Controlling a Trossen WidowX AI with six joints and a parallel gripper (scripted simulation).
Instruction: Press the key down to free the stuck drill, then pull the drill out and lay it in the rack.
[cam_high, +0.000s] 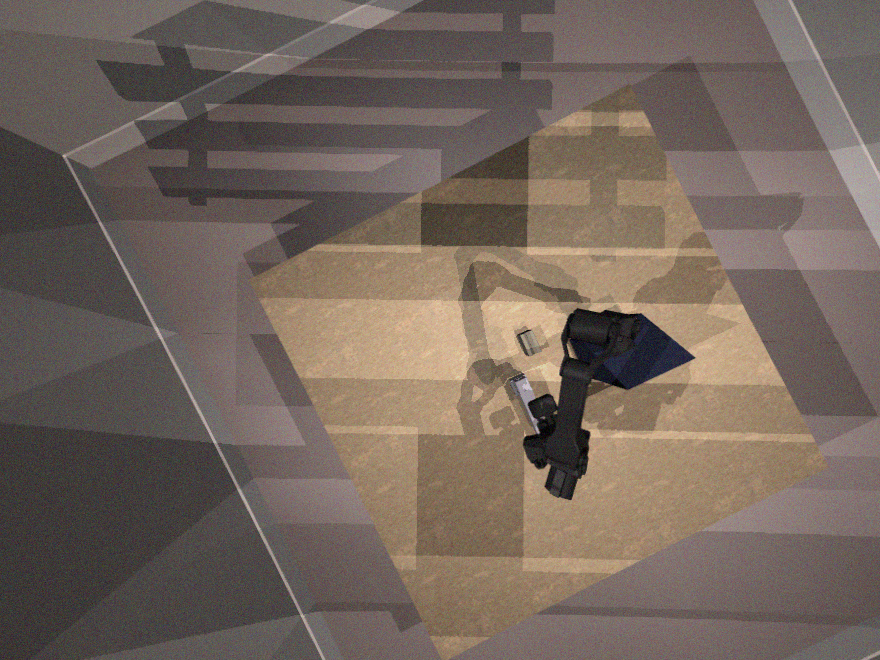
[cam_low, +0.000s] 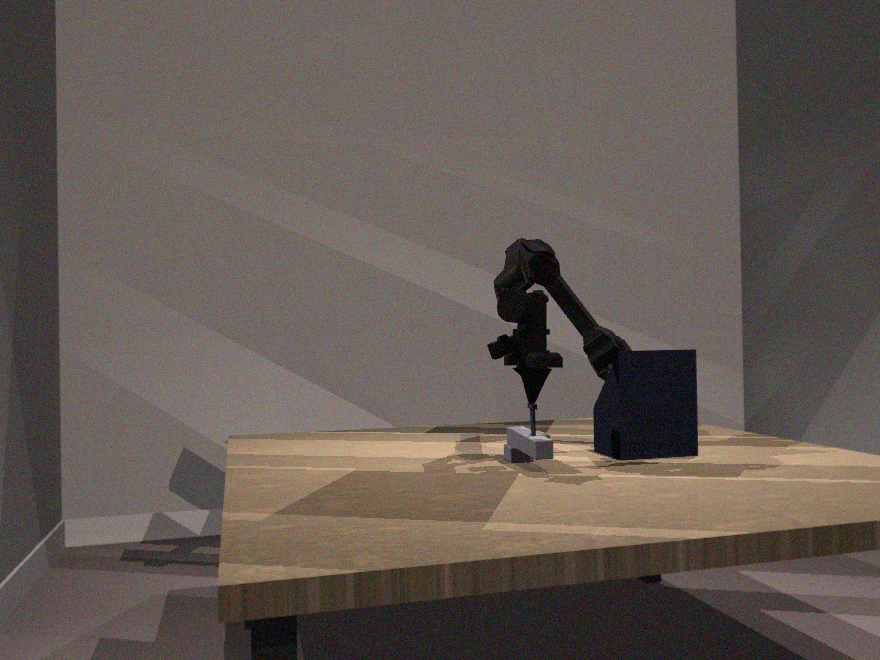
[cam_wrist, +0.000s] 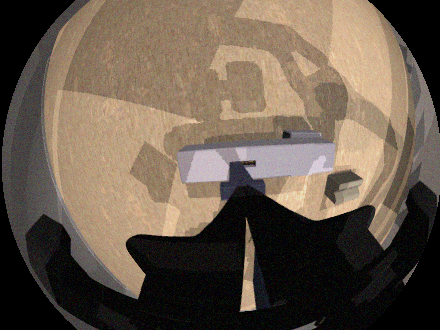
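Observation:
A pale lavender block (cam_high: 523, 390) (cam_low: 542, 448) (cam_wrist: 292, 160) lies on the table with a small dark slot in its top. A dark blue key (cam_low: 533, 422) (cam_wrist: 237, 172) stands upright at the slot, with a flat head. My gripper (cam_low: 532, 402) (cam_wrist: 243, 192) is shut, with nothing seen between its fingers; its tips are at the key's head, right above it. Whether they touch is hidden. A small grey piece (cam_wrist: 306, 134) shows beside the block; I cannot tell whether it is part of the drill. A small grey grooved piece (cam_high: 528, 341) (cam_wrist: 344, 186), seemingly the rack, is beyond the block's end.
A large dark blue box (cam_high: 657, 355) (cam_low: 657, 404) stands on the wooden table (cam_high: 355, 341) (cam_low: 341, 554) near the arm's base. The arm (cam_high: 572, 419) (cam_low: 529, 312) reaches over the block from there. Shadows cross the table.

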